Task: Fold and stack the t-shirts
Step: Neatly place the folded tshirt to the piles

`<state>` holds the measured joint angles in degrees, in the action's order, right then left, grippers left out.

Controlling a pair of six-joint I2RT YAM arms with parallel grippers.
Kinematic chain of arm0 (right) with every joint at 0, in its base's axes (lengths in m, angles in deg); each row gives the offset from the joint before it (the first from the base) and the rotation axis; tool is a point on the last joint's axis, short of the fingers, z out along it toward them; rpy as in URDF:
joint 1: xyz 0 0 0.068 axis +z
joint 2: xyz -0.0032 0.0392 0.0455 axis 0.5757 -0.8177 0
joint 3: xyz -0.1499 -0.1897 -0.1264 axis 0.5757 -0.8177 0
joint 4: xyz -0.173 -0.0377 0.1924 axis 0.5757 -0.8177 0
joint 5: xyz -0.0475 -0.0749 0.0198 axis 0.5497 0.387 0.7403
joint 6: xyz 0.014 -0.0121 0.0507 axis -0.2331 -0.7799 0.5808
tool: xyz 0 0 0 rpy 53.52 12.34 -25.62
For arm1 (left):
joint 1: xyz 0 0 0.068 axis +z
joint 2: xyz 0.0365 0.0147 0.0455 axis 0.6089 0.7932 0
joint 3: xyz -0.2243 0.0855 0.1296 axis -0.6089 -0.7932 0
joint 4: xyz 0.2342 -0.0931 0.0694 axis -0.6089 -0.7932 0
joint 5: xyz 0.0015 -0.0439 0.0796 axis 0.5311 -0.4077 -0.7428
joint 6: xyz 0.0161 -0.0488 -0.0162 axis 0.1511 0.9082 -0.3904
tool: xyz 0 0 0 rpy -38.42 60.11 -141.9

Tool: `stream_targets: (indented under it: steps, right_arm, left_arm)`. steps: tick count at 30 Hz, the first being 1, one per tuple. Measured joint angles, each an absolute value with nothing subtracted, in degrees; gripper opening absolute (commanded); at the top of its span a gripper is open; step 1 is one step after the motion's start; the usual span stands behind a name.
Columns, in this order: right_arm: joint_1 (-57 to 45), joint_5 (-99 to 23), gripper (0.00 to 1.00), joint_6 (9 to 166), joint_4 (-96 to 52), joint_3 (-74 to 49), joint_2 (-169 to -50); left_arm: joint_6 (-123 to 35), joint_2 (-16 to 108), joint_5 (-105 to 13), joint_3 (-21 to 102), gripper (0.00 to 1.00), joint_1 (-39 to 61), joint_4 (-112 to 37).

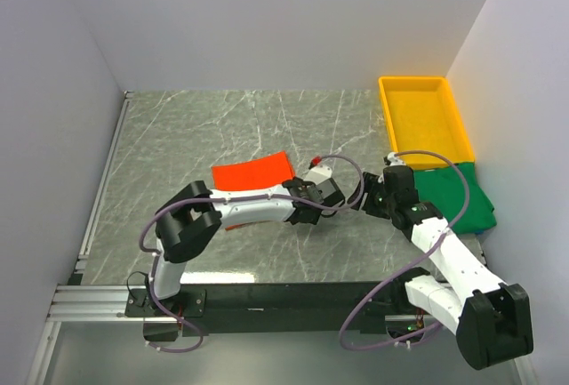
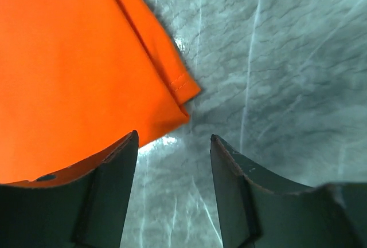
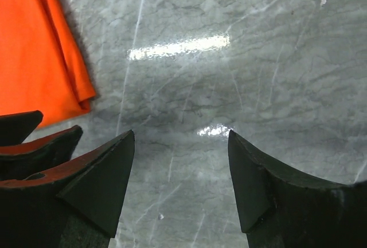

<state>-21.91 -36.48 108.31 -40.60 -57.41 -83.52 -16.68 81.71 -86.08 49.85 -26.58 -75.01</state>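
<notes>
**Both part open, nothing held, nothing stacked**

Largest: grey marble-patterned table top [image 1: 222, 118], closed in by white walls [image 1: 267, 20] at 9, 12 and 3 o'clock.

Next, two white-and-black arms reaching in from the 6 o'clock edge, wrists close together just toward 3 o'clock of centre. Long left arm [image 1: 249, 207] stretched low toward 3 o'clock. Bent right arm [image 1: 449, 256] angled toward 10 o'clock.

Rigid yellow plastic tray [image 1: 425, 127] at 2 o'clock on the table, hard against the right-hand wall.

Plain dark green cloth t-shirt [image 1: 480, 207] lying flat at the table's 3 o'clock edge, just at 6 o'clock of the tray. Partly hidden behind the right arm. Touching the tray's rim or only beside it: cannot tell.

Bright orange-red cloth t-shirt [image 1: 253, 172] lying flat as a rough rectangle just toward 9 o'clock of centre. Near edge hidden under the left arm. Well apart from the green one.

Smallest, left gripper [image 2: 174, 136]: jaws part open, gripping nothing, bare marble in the gap. Stitched orange hem corner just ahead at 11 o'clock in the left wrist view. Contact between left finger and cloth impossible to judge.

Likewise right gripper [image 3: 180, 133]: part open, holding nothing, over bare marble. Orange cloth at 10 o'clock in the right wrist view, the left gripper's dark fingers [image 3: 40, 148] at 8 o'clock.
</notes>
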Motion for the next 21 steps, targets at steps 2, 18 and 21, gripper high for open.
stream_targets:
  steps: [2,18,21]
  right_arm:
    - [-22.1,-36.2,0.72,108.4,-40.6,-57.6,-83.4]
    - [-22.7,-38.9,0.7,108.3,-37.9,-60.1,-83.5]
    - [-22.7,-40.3,0.7,108.8,-36.9,-60.3,-83.9]
  left_arm:
    - [-17.9,83.4,-86.5,50.2,0.59,-26.7,-74.8]
    - [-21.9,89.0,-90.6,51.0,0.14,-26.7,-73.1]
    - [-22.1,89.3,-91.2,51.0,0.01,-26.7,-73.0]
